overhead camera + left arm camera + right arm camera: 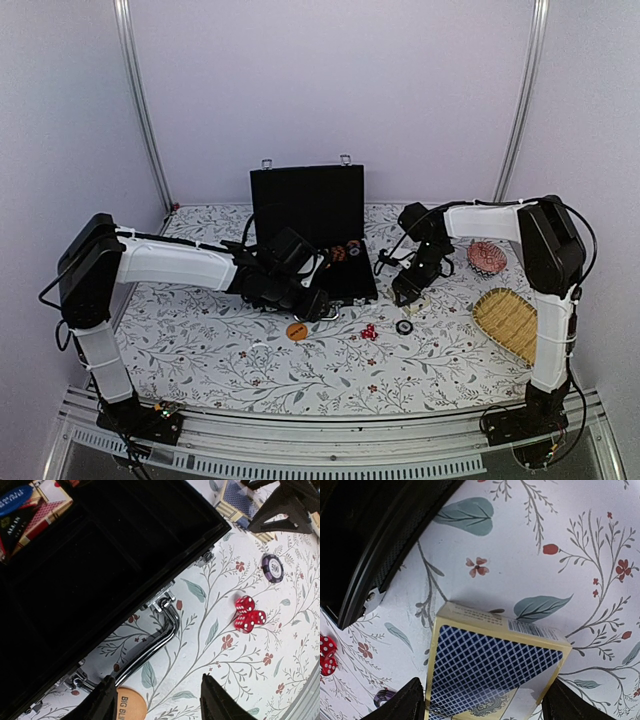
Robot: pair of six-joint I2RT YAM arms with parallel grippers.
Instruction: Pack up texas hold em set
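Right wrist view: right gripper (482,705) is open around the card box (490,665), beside the black case (350,540).
Left gripper (157,700): part open, holding nothing, by the orange disc (131,705) near the case handle (155,640).
Risk: the card box may slip and fall, if only its end is pinched.
Arms: both reach forward, bent low over the table (200,350).

The orange disc (131,706) reads "BIG BL", the rest cut off. The purple chip (272,568) bears "500". Small print beside the barcode on the card box (490,665) is illegible.
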